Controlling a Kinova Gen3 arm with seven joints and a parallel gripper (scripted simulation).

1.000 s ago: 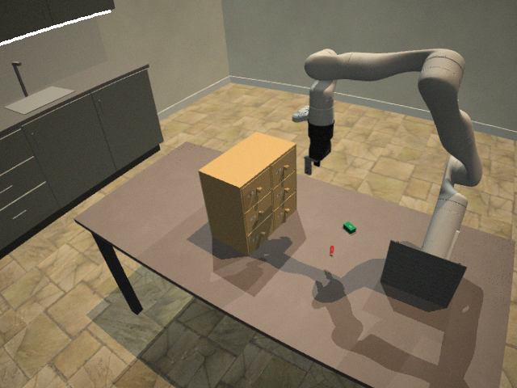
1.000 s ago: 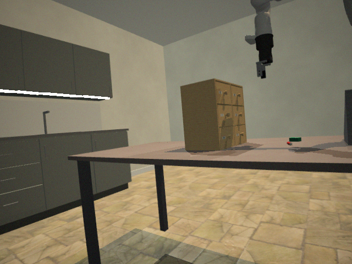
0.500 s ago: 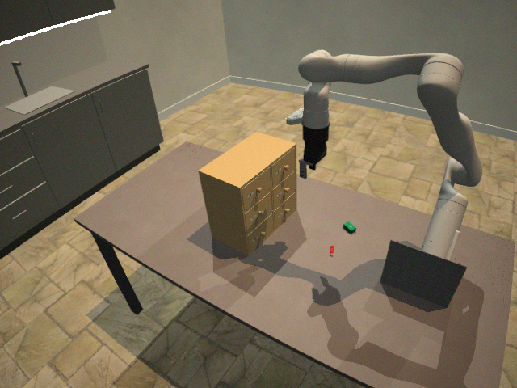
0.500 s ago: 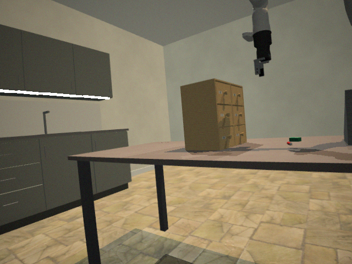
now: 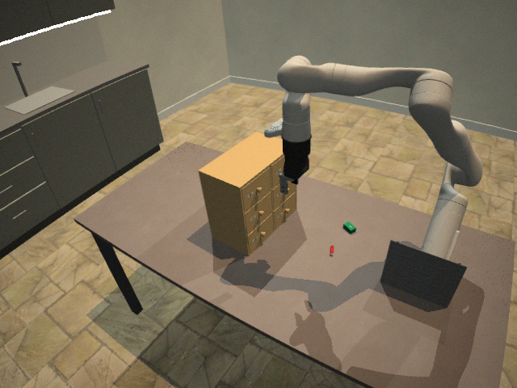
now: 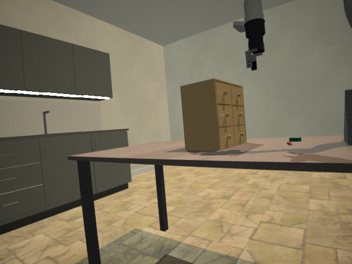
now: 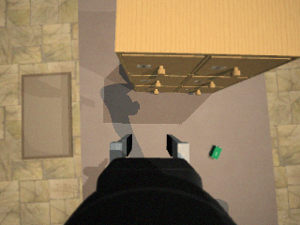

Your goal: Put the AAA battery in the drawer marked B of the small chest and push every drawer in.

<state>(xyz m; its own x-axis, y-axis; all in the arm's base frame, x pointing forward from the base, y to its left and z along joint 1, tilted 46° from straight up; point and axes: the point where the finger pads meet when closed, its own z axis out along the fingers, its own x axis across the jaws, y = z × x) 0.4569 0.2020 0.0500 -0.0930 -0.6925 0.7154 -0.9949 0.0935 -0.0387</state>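
Hovering high near the chest's front, the spread jaws suggest an approach step; the battery lies before the chest on the desk. Drawer B likely needs opening first.

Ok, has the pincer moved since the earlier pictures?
Yes. In the top view, the pincer shifted left against the chest, from beside it to overlapping its drawer front.
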